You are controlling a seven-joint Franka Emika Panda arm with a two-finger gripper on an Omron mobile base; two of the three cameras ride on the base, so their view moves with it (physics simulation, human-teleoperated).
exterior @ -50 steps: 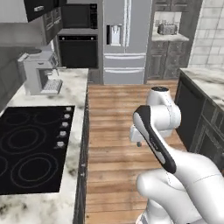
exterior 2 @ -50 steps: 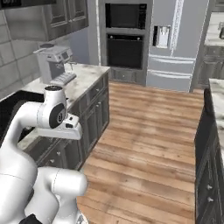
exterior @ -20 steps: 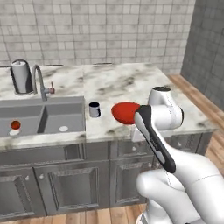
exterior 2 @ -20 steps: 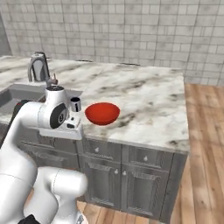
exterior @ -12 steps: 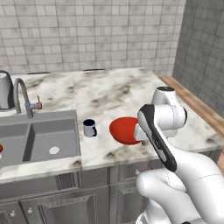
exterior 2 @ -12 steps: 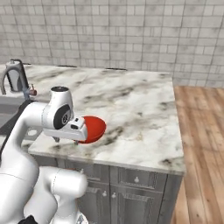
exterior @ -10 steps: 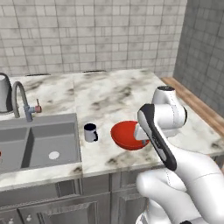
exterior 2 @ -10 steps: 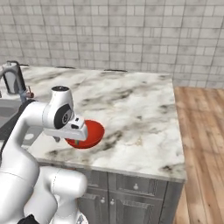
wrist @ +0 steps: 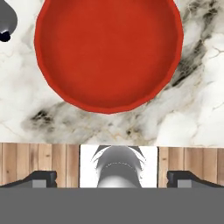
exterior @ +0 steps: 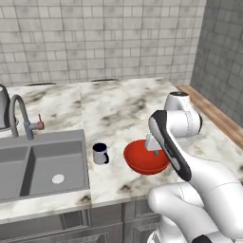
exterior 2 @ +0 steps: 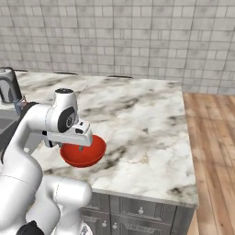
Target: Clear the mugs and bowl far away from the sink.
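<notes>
- the gripper (wrist: pixel 112 176) hangs above the counter's front edge; in the hand view its two dark finger tips (wrist: pixel 41 176) sit far apart at the bottom corners, jaws spread wide, with nothing between them.
- in both base views the gripper is visible, with a thin finger tip reaching down toward the bowl.
- the red bowl (exterior: pixel 144 158) rests upright on the marble counter (exterior: pixel 118 109) near the front edge; its right rim is hidden behind the arm in the left base view, and its top edge is covered by the hand in the right base view (exterior 2: pixel 83 154).
- in the hand view the bowl (wrist: pixel 108 52) is cut off at the top.
- a light grey mug (exterior: pixel 100 153) with dark inside and handle stands just left of the bowl, apart from it, beside the sink's right edge; the hand view catches only a grey sliver of it (wrist: pixel 6 19) in the top left corner.
- the grey sink (exterior: pixel 40 166) is cut off at the left; its curved tap (exterior: pixel 21 116) rises behind it.
- a dark-and-light cylinder (exterior 2: pixel 8 86) stands at the far left, partly cropped.
- the tiled wall (exterior 2: pixel 119 36) backs the counter, and wood floor (exterior 2: pixel 213 151) lies to the right.
</notes>
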